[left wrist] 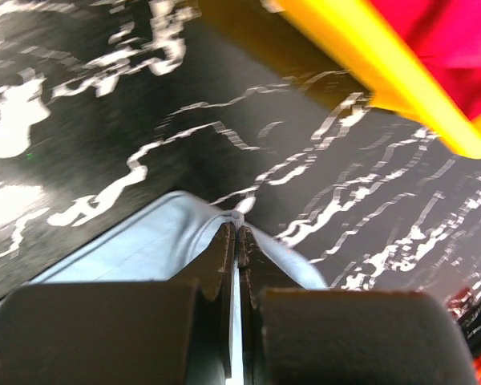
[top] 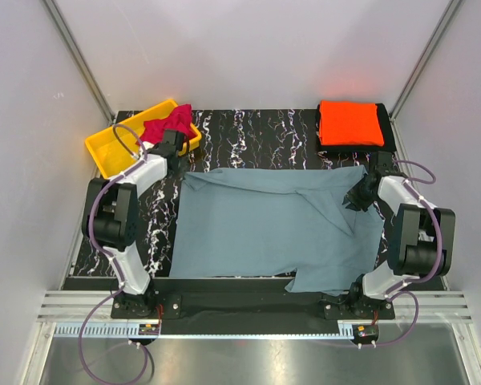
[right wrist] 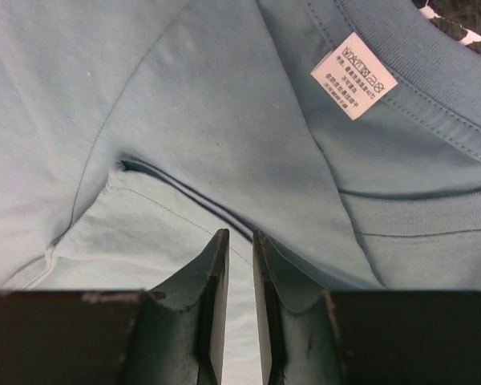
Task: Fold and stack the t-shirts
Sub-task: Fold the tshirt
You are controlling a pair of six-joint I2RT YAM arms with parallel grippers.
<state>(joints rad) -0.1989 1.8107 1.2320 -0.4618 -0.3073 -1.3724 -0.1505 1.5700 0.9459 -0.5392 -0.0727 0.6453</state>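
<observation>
**Grey-blue t-shirt (top: 272, 228) spread on the counter (top: 248, 132)**

The left pincer (left wrist: 239, 233) is clamped on the shirt's far-left corner, beside the yellow bin (top: 104, 148) (crimson t-shirt (top: 167, 123) inside). The right pincer (right wrist: 236, 241) sits near the collar, jaws a sliver apart over cloth; I cannot tell whether it grips. A folded orange t-shirt (top: 350, 122) lies far right.

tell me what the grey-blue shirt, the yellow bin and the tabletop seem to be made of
Grey-blue shirt: soft matte knit, probably cotton; it creases and has stitched seams and a care label. Yellow bin: likely moulded plastic, smooth, evenly coloured rim. Tabletop: black, white-veined marble look; stone or printed sheet, cannot tell.
</observation>
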